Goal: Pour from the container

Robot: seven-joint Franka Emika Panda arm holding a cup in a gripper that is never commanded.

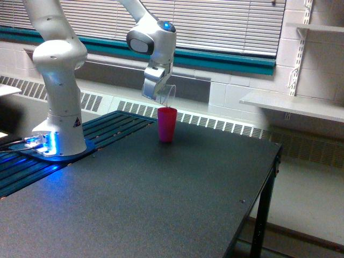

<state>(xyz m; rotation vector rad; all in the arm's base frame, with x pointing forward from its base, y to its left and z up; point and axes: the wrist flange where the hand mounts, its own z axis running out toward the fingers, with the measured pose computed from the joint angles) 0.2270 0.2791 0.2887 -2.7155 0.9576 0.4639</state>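
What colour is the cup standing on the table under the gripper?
Pink, opaque cup, seen in the exterior view, the only one; the clear container hangs tilted above it.

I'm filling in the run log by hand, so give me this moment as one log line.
phase: pouring | gripper: shut on clear cup, tilted above pink cup | pink cup: upright on black table | contents: cannot tell

— Where does the arm [59,80] stand?
— Its base sits at the exterior view's left, a thick white column rising; the upper links leave the top of the picture and come back down farther right.
— And the wrist?
— Bent downward, tilted to the right.
— The gripper [160,97]?
— Clamped on the container [167,95], which is tipped over.
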